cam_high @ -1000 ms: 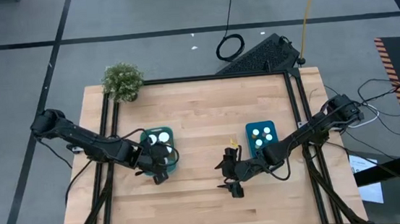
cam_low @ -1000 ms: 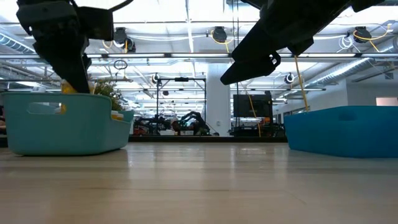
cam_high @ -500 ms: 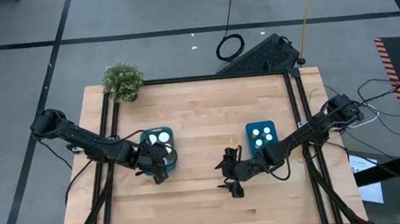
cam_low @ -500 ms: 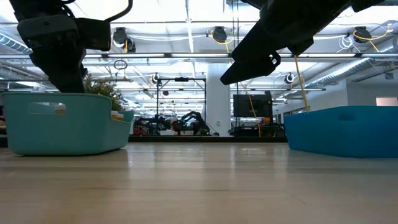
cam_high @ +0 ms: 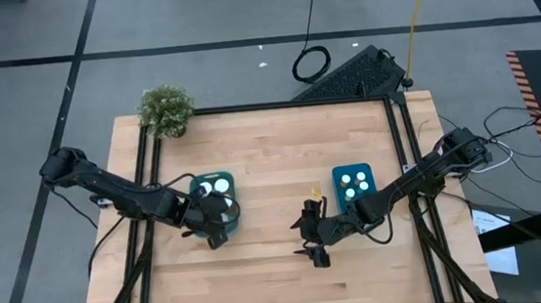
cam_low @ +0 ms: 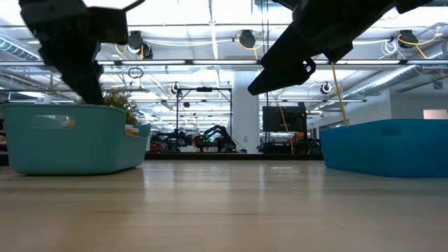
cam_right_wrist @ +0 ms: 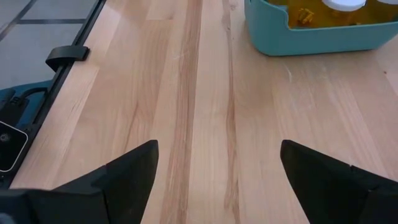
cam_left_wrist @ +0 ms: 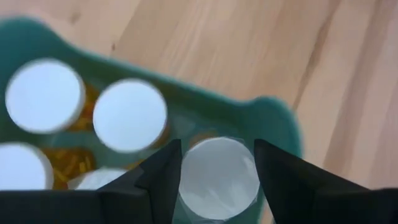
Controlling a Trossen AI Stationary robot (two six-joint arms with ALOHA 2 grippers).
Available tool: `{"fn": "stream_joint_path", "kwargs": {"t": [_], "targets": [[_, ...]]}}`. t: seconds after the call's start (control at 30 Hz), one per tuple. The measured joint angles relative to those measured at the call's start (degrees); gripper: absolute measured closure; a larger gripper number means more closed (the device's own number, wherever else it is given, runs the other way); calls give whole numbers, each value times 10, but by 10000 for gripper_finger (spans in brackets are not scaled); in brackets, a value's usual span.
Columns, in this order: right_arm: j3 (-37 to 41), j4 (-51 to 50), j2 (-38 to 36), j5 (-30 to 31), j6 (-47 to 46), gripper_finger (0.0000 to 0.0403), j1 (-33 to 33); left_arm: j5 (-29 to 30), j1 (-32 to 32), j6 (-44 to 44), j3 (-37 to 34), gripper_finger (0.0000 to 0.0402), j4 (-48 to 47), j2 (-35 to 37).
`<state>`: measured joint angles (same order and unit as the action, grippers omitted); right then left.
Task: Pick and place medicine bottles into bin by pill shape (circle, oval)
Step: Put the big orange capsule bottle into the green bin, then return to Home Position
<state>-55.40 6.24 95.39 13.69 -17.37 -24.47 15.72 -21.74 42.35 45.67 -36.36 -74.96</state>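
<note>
The teal bin (cam_high: 214, 198) at the table's left middle holds several medicine bottles with white caps (cam_left_wrist: 129, 115), some over amber bodies. My left gripper (cam_left_wrist: 217, 158) hangs over the bin's near corner. Its open fingers stand on either side of one white-capped bottle (cam_left_wrist: 219, 180) that stands in the bin; I cannot tell whether they touch it. The blue bin (cam_high: 355, 185) at the right middle also holds several white-capped bottles. Left of it and nearer, my right gripper (cam_high: 314, 244) is raised above bare wood, open and with nothing between its fingers (cam_right_wrist: 217, 152).
A small potted plant (cam_high: 166, 110) stands at the table's far left corner. Black frame rails (cam_high: 146, 182) run along the table's left and right sides. Bare wood lies between the two bins and along the near edge (cam_high: 282, 288).
In the low view my left gripper dipped into the teal bin and has come back up. The amber thing at its fingertips a second ago no longer shows above the bin's rim. My right arm has kept still.
</note>
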Motion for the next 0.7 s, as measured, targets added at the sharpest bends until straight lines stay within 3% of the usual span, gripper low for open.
{"fn": "stream_joint_path", "kwargs": {"t": [0.4, 0.7], "targets": [[0, 11, 0, 0, 3, 69, 1, 10, 15, -47, 28, 202, -32, 41], [0, 19, 0, -2, 8, 69, 1, -11, 12, -36, 17, 237, -34, 21]]}}
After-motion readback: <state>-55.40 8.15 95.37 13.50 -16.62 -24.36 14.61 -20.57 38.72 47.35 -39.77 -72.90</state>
